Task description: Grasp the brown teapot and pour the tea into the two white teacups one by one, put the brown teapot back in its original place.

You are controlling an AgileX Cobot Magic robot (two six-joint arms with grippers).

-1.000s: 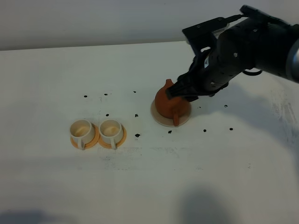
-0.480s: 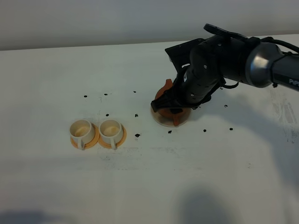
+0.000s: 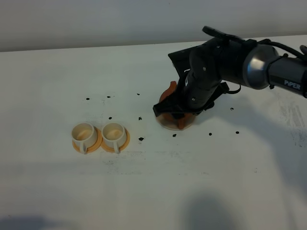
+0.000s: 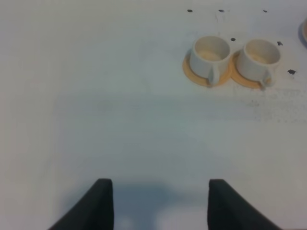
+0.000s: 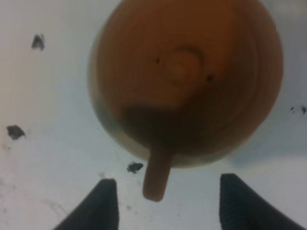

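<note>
The right claw (image 5: 168,182) hangs half open above the teapot (image 5: 184,72), whose handle (image 5: 156,179) points into the gap between its fingers, untouched.

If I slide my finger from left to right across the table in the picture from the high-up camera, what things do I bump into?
first white cup on its orange saucer → second white cup on its orange saucer → brown teapot
</note>
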